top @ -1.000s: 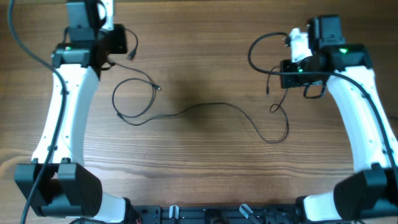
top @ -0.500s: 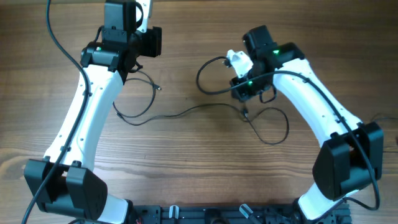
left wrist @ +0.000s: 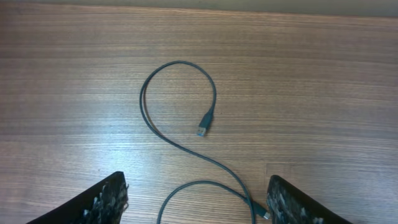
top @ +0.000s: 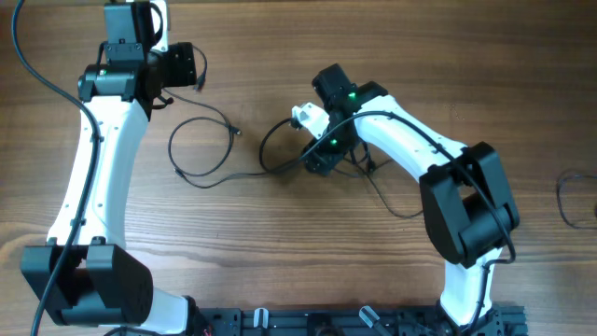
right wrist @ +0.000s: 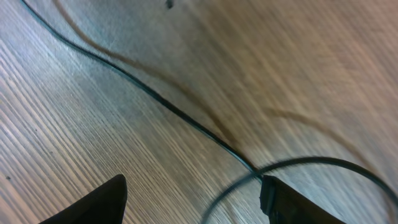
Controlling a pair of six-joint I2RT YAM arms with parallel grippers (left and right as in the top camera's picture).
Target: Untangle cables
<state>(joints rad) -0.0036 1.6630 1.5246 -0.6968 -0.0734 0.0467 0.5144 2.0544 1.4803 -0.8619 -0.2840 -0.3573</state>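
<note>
One of the thin black cables (top: 172, 147) lies in a loose loop on the wooden table, its small plug (top: 238, 132) at the loop's right. It trails right under my right gripper (top: 317, 159) and ends in another loose curve (top: 410, 213). My left gripper (top: 194, 73) hovers open above the loop's far side. In the left wrist view the cable (left wrist: 177, 63) curls round one plug (left wrist: 205, 124), and a second plug (left wrist: 261, 211) lies by my right finger (left wrist: 298, 202). The right wrist view is blurred: the cable (right wrist: 155, 96) runs diagonally above the open right gripper (right wrist: 193, 205), which holds nothing.
The thicker black camera lead (top: 270, 145) of the right wrist loops out to the left of that gripper. Another dark cable loop (top: 567, 201) shows at the table's far right edge. The right arm's elbow (top: 466, 205) stands over the right half of the table.
Both grippers have gone from shut to open. The right arm has swung from the far right to the middle of the table. The left arm moved right, then returned.
</note>
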